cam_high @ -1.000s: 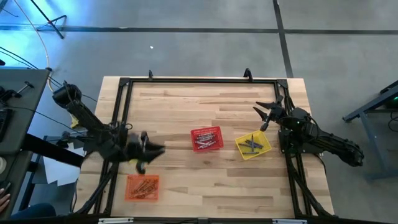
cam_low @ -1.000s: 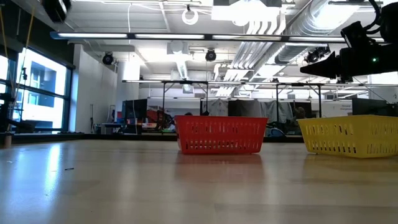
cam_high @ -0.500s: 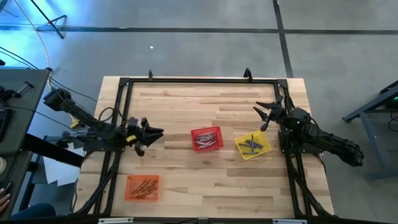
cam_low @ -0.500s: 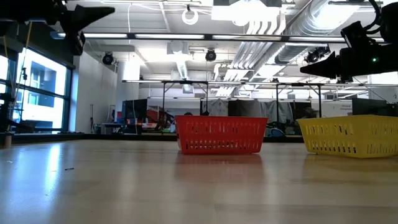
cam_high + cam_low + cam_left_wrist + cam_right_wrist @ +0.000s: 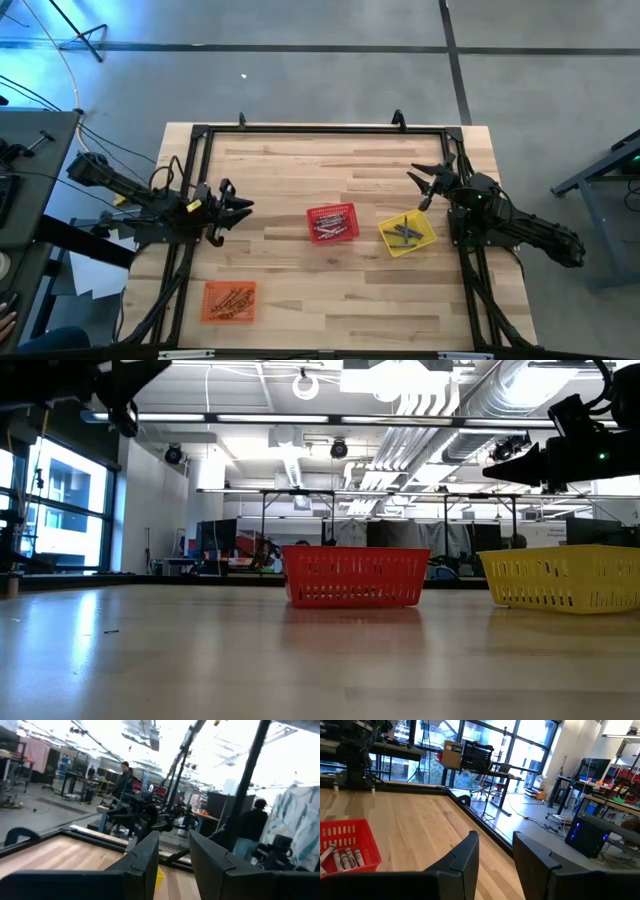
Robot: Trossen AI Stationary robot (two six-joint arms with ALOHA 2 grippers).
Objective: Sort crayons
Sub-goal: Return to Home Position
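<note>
The pale wooden plank table (image 5: 300, 170), edged by a black metal frame (image 5: 320, 129), shows whole only in the high view. The dark left arm (image 5: 130, 190) reaches in from the table's left edge. Its left gripper (image 5: 238, 207) hangs over bare wood left of centre, with its two fingers apart and nothing between them; the left wrist view confirms the gap. The dark right arm (image 5: 525, 232) lies along the right edge, and its right gripper (image 5: 420, 186) hangs just far of the yellow basket, fingers likewise apart and empty.

The low view shows the red plastic mesh basket (image 5: 355, 575) and the yellow plastic mesh basket (image 5: 562, 580) standing side by side, apart, but not what they hold. Only the high view shows the orange plastic mesh basket (image 5: 212, 312), at the near left corner.

From above, thin orange crayons (image 5: 232, 299) lie in the orange basket and grey-blue crayons (image 5: 405, 232) in the yellow one. The right wrist view looks into the red basket, where paper-wrapped crayons (image 5: 342, 857) lie side by side. No crayon lies loose on the table.
</note>
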